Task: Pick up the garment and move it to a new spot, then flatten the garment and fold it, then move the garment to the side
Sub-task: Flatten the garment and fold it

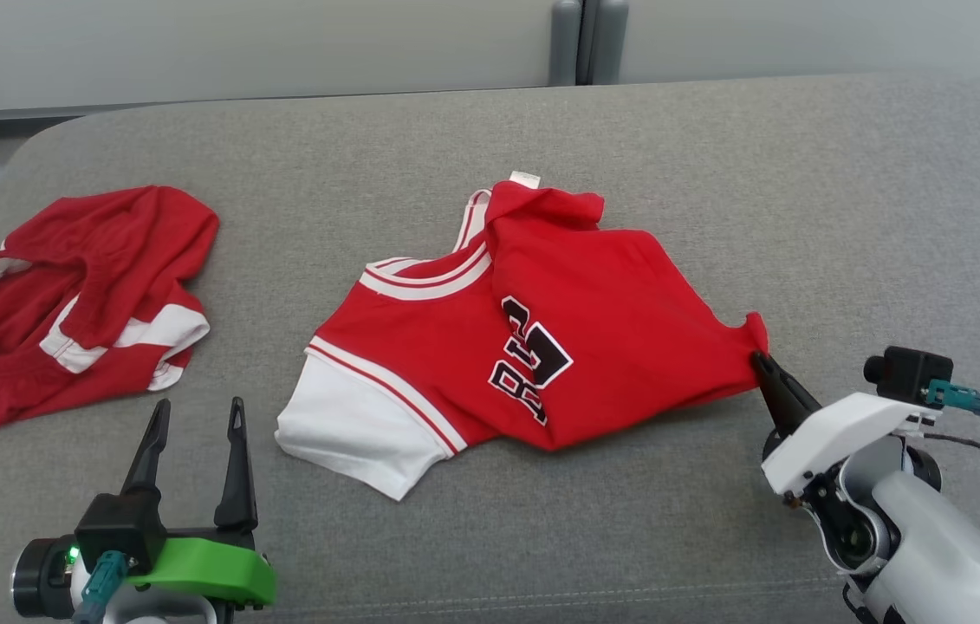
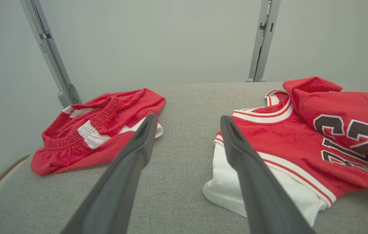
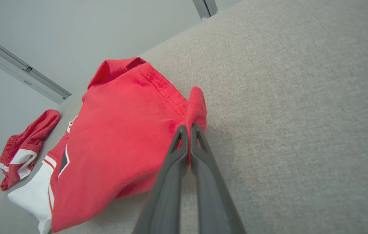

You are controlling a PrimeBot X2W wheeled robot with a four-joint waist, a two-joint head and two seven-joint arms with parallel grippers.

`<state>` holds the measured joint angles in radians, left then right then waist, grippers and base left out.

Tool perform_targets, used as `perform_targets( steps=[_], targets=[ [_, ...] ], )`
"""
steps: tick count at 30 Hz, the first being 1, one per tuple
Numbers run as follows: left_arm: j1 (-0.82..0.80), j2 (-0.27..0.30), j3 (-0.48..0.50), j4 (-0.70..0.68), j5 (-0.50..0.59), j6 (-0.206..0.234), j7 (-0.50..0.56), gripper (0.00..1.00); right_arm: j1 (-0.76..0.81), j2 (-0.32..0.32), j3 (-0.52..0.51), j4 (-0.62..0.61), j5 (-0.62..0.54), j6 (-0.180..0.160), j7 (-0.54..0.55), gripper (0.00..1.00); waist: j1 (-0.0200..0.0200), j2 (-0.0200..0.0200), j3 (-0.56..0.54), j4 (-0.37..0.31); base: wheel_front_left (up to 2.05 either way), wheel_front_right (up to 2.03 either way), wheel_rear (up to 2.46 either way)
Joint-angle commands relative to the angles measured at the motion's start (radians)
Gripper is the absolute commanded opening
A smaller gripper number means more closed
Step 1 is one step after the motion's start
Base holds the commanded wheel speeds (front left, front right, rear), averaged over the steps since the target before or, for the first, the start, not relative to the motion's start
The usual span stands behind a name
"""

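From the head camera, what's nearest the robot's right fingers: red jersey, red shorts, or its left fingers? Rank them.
1. Red jersey, centre: corner pinched in the right fingers.
2. Left fingers, lower left.
3. Red shorts, far left.

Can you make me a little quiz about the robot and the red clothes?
1. Fill the gap: in the head view, the red shorts lie to the ____ of the jersey.
2. True or false: the left arm's jaws are shut on the red shorts.
3. Pick one: what do the right arm's jaws pinch? A) a red corner of the jersey. B) the jersey's white sleeve. C) the red shorts.

Key: 1 left. 2 false, they stand wide open and hold nothing. 3 A.
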<state>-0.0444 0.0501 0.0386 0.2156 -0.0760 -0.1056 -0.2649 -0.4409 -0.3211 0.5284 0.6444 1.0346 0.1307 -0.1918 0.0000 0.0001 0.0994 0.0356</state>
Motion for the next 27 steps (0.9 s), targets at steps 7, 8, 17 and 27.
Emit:
perform_targets(
  steps=[7,8,17,27],
  targets=[
    [0.011,0.001,-0.002,-0.005,-0.019,0.012,0.000,1.00,0.192,-0.069,-0.034,-0.186,0.139,0.000,0.141,0.00,0.0000,-0.0001,0.002,-0.054,0.00,0.00,0.00],
    [0.010,0.001,-0.003,-0.004,-0.020,0.011,0.000,1.00,0.205,-0.084,-0.041,-0.186,0.133,0.000,0.153,0.00,0.0000,-0.0001,0.002,-0.058,0.00,0.00,0.00],
    [0.016,0.002,-0.010,0.002,-0.018,0.010,0.000,1.00,0.226,-0.096,-0.133,-0.198,0.024,0.000,0.180,1.00,0.0000,-0.0001,-0.013,-0.055,0.00,0.00,0.00],
    [0.022,0.001,-0.014,-0.002,-0.022,0.015,0.000,1.00,0.183,-0.080,-0.264,-0.248,-0.214,0.000,0.183,1.00,0.0000,-0.0001,-0.024,-0.005,0.00,0.00,0.00]
  ],
)
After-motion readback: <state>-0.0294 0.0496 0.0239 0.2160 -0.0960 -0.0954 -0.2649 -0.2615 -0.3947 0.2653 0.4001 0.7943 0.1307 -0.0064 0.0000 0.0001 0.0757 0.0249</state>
